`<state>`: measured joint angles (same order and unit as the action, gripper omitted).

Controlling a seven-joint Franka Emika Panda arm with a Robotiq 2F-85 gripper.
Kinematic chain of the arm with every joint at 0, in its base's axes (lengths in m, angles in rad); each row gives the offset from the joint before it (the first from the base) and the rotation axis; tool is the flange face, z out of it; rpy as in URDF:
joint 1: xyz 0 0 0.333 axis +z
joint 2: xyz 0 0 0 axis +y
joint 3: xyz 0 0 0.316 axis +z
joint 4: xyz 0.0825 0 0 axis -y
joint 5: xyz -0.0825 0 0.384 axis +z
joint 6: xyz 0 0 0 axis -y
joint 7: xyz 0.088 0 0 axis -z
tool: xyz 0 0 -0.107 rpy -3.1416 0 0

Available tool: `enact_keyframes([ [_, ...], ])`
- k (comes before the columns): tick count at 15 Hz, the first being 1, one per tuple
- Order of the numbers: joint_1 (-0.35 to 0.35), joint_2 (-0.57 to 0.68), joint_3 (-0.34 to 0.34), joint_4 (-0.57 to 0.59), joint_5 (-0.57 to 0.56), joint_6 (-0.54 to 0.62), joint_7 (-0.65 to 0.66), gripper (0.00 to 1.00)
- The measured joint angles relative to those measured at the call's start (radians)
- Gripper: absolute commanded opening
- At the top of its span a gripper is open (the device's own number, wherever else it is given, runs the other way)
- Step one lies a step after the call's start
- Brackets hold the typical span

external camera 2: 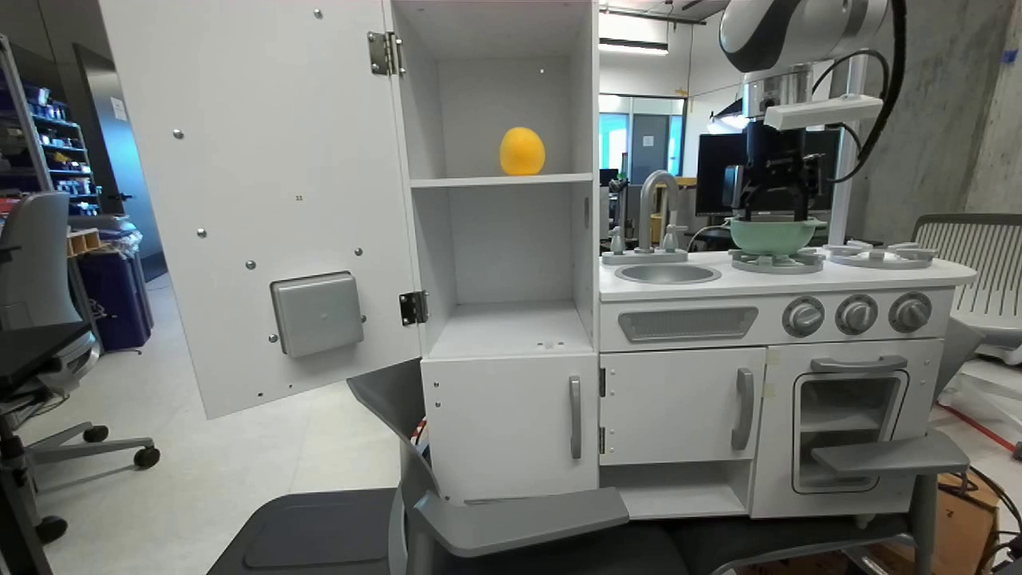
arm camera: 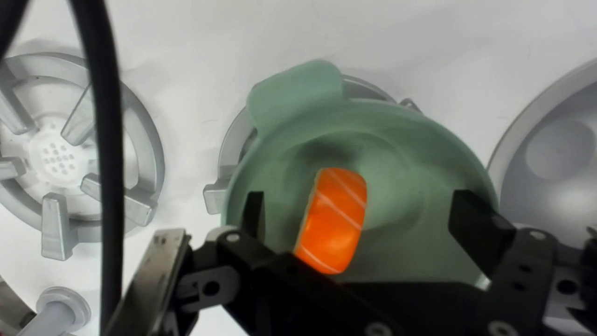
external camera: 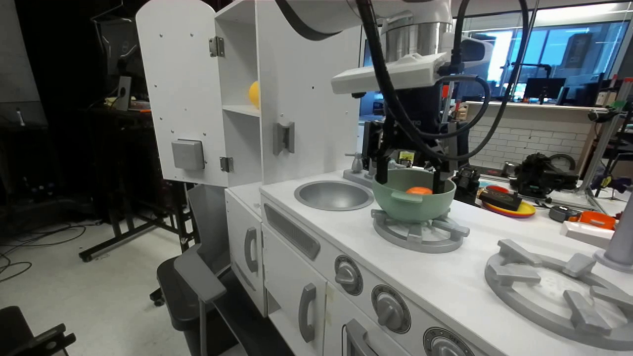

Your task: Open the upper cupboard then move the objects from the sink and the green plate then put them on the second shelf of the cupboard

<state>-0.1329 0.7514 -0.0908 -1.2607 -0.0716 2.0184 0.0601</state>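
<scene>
The upper cupboard's white door stands wide open, also in an exterior view. A yellow rounded piece sits on the cupboard's shelf. The green plate, a deep bowl, stands on a burner ring beside the sink. An orange piece with white stripes lies in the bowl. My gripper is open and points down into the bowl, one finger on each side of the orange piece, with gaps. No object shows in the sink.
The faucet stands behind the sink. The burner ring is under the bowl, and another burner lies beyond it. The cupboard's side wall rises beside the sink. Grey chairs stand in front of the kitchen.
</scene>
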Motion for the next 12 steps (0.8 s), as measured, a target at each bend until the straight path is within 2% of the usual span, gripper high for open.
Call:
enact_keyframes([
  [9, -0.001, 0.048, -0.001, 0.059, 0.0, 0.0, 0.001, 1.0],
  [10, -0.001, 0.05, -0.001, 0.064, 0.0, 0.0, 0.001, 0.75],
  [12, -0.001, 0.057, -0.001, 0.076, 0.0, 0.0, 0.001, 0.66],
])
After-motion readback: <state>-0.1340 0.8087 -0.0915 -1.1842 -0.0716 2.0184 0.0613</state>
